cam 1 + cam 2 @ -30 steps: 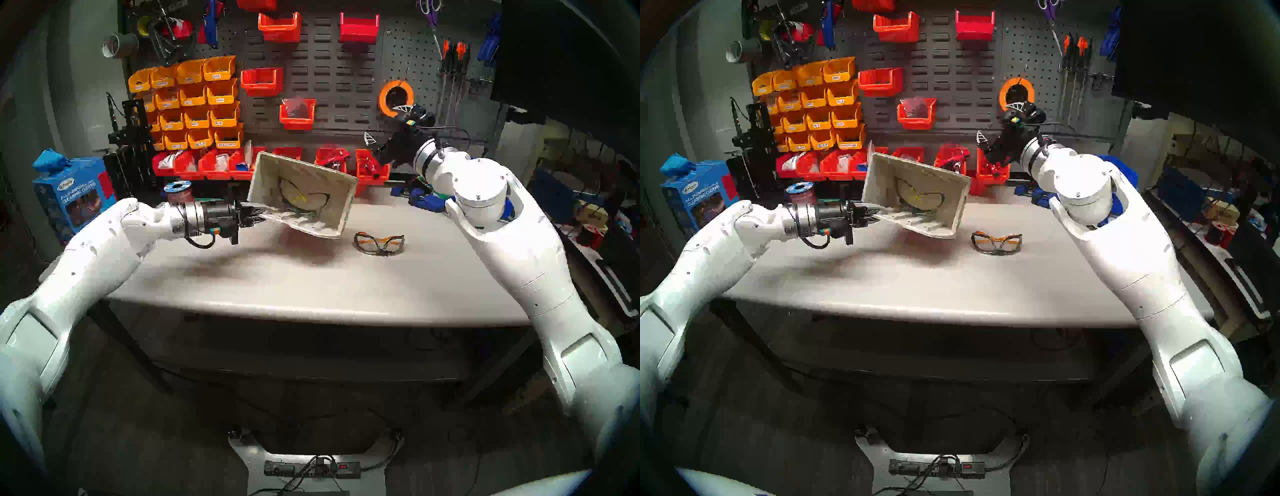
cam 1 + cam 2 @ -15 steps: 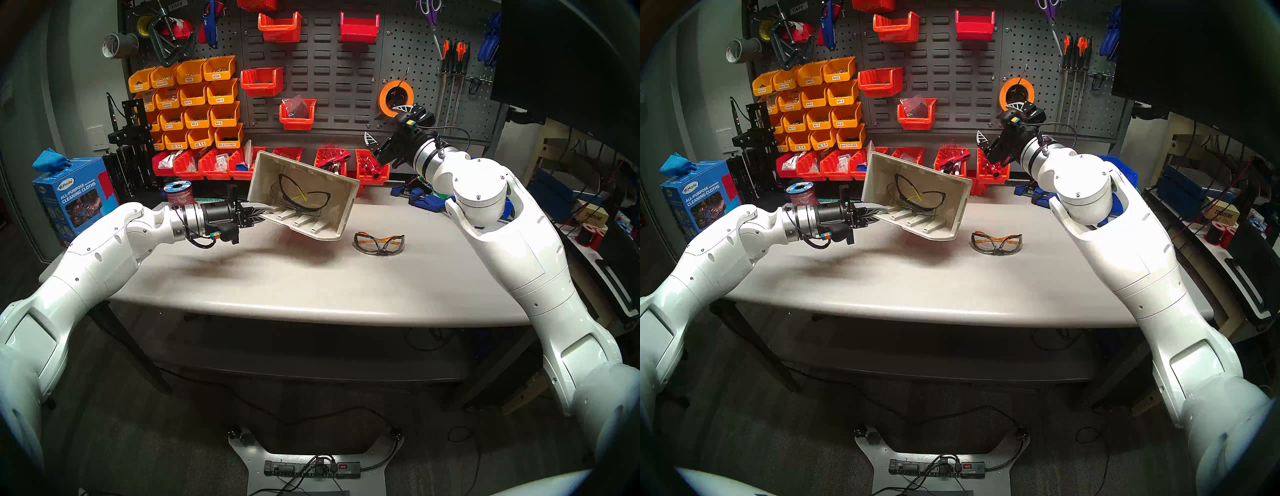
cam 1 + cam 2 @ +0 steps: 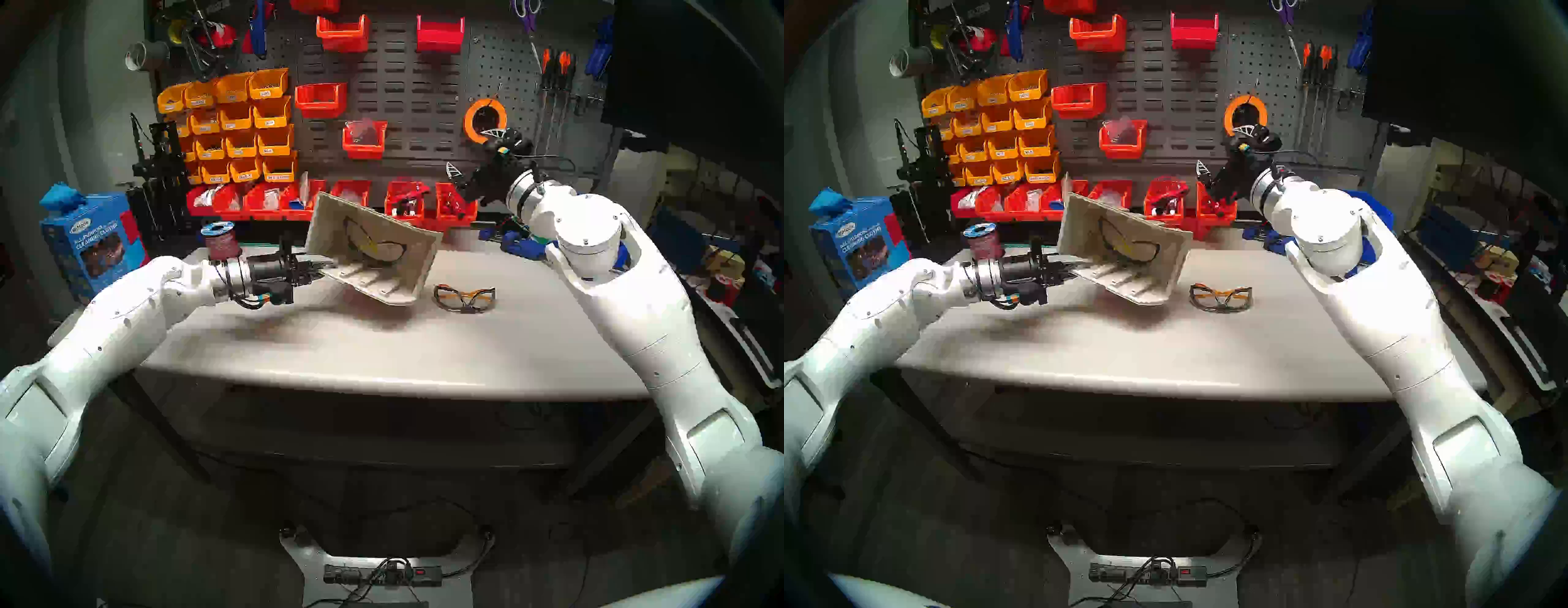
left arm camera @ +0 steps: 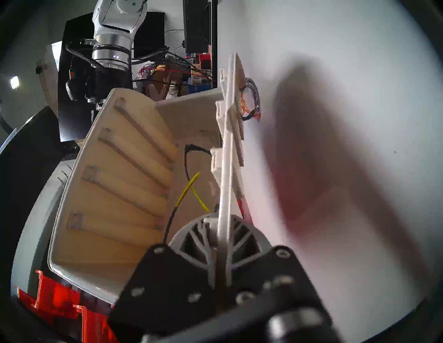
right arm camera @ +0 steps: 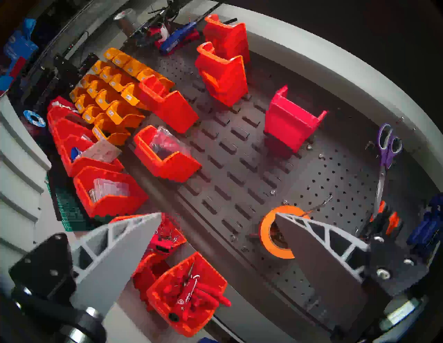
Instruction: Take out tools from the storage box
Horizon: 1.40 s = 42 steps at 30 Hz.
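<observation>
Storage box (image 3: 418, 254) in left tool (image 3: 319, 268)

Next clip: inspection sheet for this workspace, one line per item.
Surface: grey table, front part bare.
Job's things: beige plastic bin held tilted in the air; grey-and-yellow glasses inside it; orange-armed glasses on the table.
Clutter: wire spool, blue clamps.
Grippers: left gripper shut on the bin's wall; right gripper open, empty.
Cables: power strip on the floor.
Surroundings: pegboard with red and orange bins.
</observation>
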Motion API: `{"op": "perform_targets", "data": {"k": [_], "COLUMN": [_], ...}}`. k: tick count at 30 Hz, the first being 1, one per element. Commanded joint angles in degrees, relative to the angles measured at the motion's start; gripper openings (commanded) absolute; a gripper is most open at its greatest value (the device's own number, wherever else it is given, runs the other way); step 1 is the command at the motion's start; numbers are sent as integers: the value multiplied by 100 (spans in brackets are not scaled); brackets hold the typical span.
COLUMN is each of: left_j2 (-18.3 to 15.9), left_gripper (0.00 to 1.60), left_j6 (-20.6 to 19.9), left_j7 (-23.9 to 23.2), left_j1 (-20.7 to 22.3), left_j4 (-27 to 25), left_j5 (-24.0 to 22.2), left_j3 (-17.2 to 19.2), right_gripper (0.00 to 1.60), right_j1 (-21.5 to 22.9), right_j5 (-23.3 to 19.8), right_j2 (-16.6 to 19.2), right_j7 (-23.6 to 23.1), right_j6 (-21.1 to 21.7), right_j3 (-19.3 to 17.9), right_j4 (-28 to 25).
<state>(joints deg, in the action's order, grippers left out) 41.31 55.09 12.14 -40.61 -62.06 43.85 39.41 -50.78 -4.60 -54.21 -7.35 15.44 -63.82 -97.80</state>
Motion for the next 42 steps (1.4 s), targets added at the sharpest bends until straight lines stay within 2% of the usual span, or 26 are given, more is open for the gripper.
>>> {"op": "perform_targets", "data": {"k": [1, 24, 29, 33, 42], "left_j2": [-19, -62, -62, -61, -57], "left_gripper": [0, 0, 0, 0, 0], "left_j6": [-9, -9, -9, -9, -9], "left_j7": [525, 1759, 1875, 1964, 2153], "left_j1": [336, 806, 850, 883, 952], "left_j4": [33, 335, 364, 389, 446], "left_j5": [124, 748, 827, 888, 963], "left_j3": [-91, -931, -1011, -1068, -1187], "right_gripper": [160, 160, 160, 160, 160], "right_j1": [54, 53, 385, 560, 577], "right_j5": [-4, -4, 24, 55, -263], "right_j2": [10, 10, -347, -474, -419], "right_j7": [26, 27, -68, -108, -512], "right_j6": [7, 8, -235, -241, -399], "right_j3": [-61, -62, 147, 276, 193], "right_j4": [-57, -59, 33, -31, -533]}}
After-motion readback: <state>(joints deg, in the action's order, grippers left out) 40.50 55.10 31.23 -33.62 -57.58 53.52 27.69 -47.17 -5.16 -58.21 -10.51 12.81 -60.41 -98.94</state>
